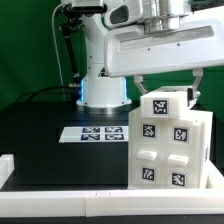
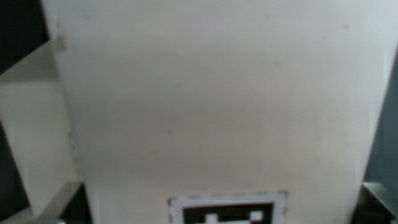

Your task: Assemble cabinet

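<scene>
So the cabinet [image 1: 172, 140] is standing upright on the black table [image 1: 40, 140], right up against the white rail [image 1: 60, 172] along the near edge. My guess is that's deliberate: the rail gives it something to brace against so it won't slide when parts get pushed in. Its tagged faces point toward the camera, and you can see the recessed panels on the front. The marker board [image 1: 97, 133] lies flat on the table just beside the cabinet, on the exterior view's left of it, between the cabinet and the robot base [image 1: 102, 95].

The gripper [image 1: 168, 88] is directly above the cabinet's top. The fingers are spread wide, one down each side of the cabinet's upper block, so they straddle it. Whether the pads are actually pressing on the sides or just sitting next to them, I honestly can't tell. The wrist view is almost entirely filled by a plain white cabinet face [image 2: 214, 100] with a tag [image 2: 228, 213] peeking in at one edge, so the hand is very close to it. Looks like it's either gripping that wide top or lined up to.
</scene>
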Robot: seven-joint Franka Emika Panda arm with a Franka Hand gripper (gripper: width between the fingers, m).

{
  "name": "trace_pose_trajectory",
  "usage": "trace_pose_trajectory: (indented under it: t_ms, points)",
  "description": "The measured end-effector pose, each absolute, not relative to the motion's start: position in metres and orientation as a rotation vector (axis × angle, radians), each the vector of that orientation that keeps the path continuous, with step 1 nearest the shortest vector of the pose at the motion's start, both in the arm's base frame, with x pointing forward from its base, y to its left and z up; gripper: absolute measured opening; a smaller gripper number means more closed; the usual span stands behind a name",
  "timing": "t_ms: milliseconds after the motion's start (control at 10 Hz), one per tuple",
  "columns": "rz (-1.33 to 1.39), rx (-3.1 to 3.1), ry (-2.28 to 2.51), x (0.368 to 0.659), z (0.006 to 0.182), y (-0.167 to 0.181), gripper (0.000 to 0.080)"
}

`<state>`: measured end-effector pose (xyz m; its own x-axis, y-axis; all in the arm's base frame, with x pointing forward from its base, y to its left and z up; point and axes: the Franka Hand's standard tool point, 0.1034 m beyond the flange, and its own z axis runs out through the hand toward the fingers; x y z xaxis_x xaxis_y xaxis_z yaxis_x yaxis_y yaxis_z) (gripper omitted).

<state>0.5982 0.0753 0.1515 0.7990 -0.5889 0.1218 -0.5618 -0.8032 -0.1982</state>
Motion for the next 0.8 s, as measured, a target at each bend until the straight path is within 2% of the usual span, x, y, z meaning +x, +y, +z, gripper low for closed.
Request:
trace_pose_trajectory:
  t_ms: [800]
  points:
    - [-0.153,-2.345,1.720,0.5951,0.1509,0.0728,0.0557]
